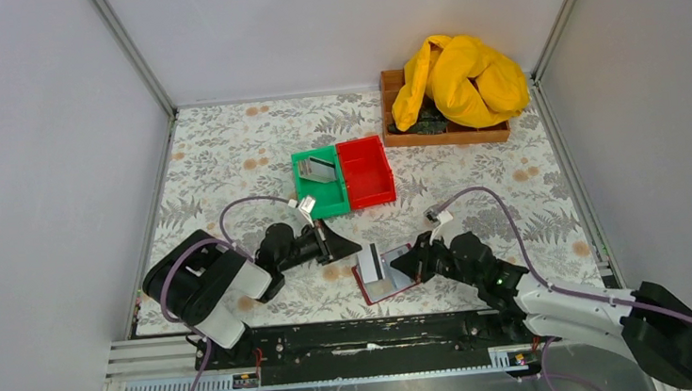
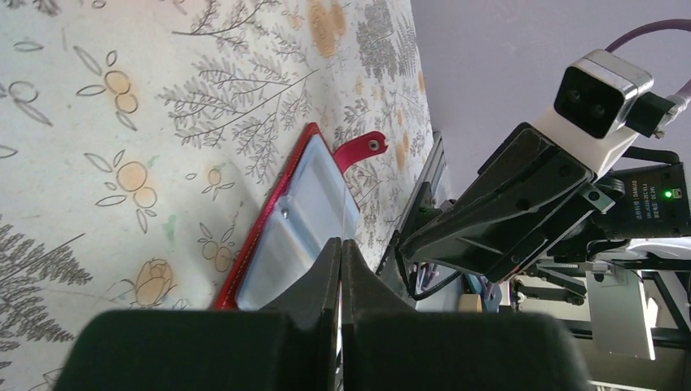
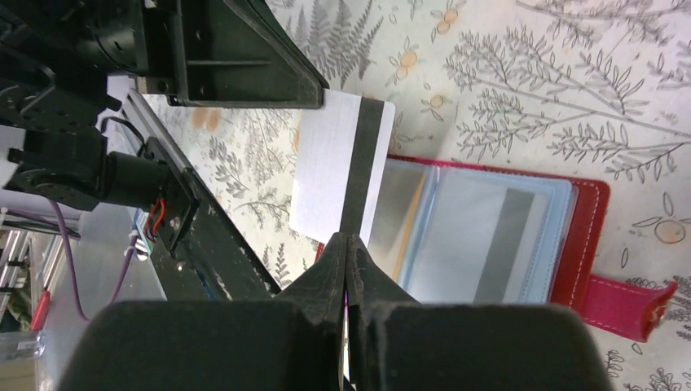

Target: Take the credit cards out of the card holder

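Card holder (image 1: 394, 286) lies open on bench (image 1: 226, 159) between two arms: left pincer (image 2: 341, 248) closed, holding one white striped card; right pincer (image 3: 349, 243) closed, seemingly nipping the same card (image 3: 342, 163), fully out; green bin (image 1: 326, 203) holds grey cards (image 1: 321, 168).

Green bin (image 1: 331, 198) touching red bin (image 1: 366, 173), yellow cloth (image 1: 459, 77) heaped in wooden tray (image 1: 450, 135), floral tablecloth (image 1: 225, 154)

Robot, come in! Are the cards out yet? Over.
Left gripper, right gripper shut. Striped card out of card holder, held up. Grey cards in green bin. Nothing blocking.
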Available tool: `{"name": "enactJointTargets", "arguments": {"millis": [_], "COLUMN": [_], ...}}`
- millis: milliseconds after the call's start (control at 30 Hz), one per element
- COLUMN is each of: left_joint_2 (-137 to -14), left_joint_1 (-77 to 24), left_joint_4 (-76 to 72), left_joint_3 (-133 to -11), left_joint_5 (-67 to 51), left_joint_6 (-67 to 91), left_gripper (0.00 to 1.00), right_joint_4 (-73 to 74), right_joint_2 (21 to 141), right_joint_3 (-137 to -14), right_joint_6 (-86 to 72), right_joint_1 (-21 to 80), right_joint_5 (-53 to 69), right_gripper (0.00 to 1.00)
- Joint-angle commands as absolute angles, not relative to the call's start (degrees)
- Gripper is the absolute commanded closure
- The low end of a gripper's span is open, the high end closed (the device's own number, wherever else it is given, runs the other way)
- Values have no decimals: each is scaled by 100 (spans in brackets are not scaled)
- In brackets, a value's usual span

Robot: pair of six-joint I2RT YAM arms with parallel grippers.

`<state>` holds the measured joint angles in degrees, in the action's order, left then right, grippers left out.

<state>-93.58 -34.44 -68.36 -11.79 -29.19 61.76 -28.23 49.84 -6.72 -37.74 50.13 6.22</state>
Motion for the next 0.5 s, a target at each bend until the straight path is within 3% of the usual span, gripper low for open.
{"name": "enactJointTargets", "arguments": {"millis": [0, 67, 100, 167, 233, 467], "left_joint_2": [-9042, -8983, -8971, -8921, -8863, -8583], "left_joint_1": [-3382, -3328, -3293, -3222, -3209, -3208], "left_joint_4": [-6651, -6900, -7020, -7210, -7297, -7288], "left_joint_3": [-1398, -1447, -1476, -1596, -1696, -1897], "left_joint_5": [-3087, -3285, -3410, -3640, -3784, -4081], "left_joint_6": [5961, 6104, 6206, 6384, 6452, 6402], "left_gripper": [100, 100, 100, 100, 100, 100], "right_joint_4": [-2930, -3345, -3495, -3550, -3357, -3506], "right_joint_2": [4435, 4085, 3877, 3422, 3129, 3254], "right_joint_3": [-476, -260, -173, -92, -125, -155], "right_joint_6": [-3537, -3651, -3707, -3723, -3597, -3578], "right_joint_1": [4992, 4992, 4984, 4985, 4984, 4987], "right_joint_5": [371, 435, 441, 457, 497, 1025], "right_gripper": [100, 97, 88, 61, 48, 48]}}
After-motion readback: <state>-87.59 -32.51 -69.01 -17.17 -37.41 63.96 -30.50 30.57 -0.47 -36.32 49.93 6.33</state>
